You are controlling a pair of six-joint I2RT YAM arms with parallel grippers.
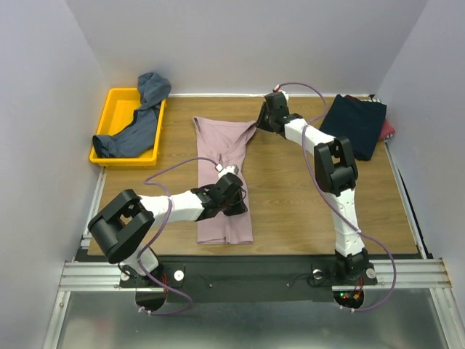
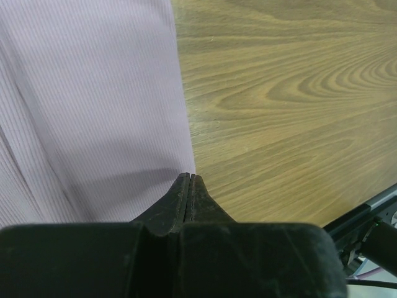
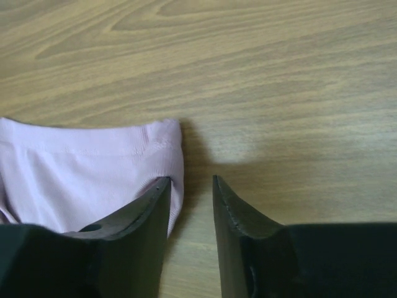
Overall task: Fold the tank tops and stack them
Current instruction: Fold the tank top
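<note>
A dusty pink tank top (image 1: 224,171) lies lengthwise on the wooden table. My left gripper (image 1: 240,206) is at the top's right edge toward its near end. In the left wrist view the jaws are shut (image 2: 191,177), pinched right on the edge of the pink fabric (image 2: 93,93). My right gripper (image 1: 259,125) is at the top's far right hem corner. In the right wrist view it stands open (image 3: 191,180), its left finger (image 3: 146,211) at the pink hem corner (image 3: 80,167) and its right finger on bare wood.
A yellow tray (image 1: 109,98) at the back left holds a slate blue-grey tank top (image 1: 138,123) draped over its rim. A dark navy top (image 1: 354,123) lies at the back right over a red one (image 1: 388,131). Walls close in on three sides.
</note>
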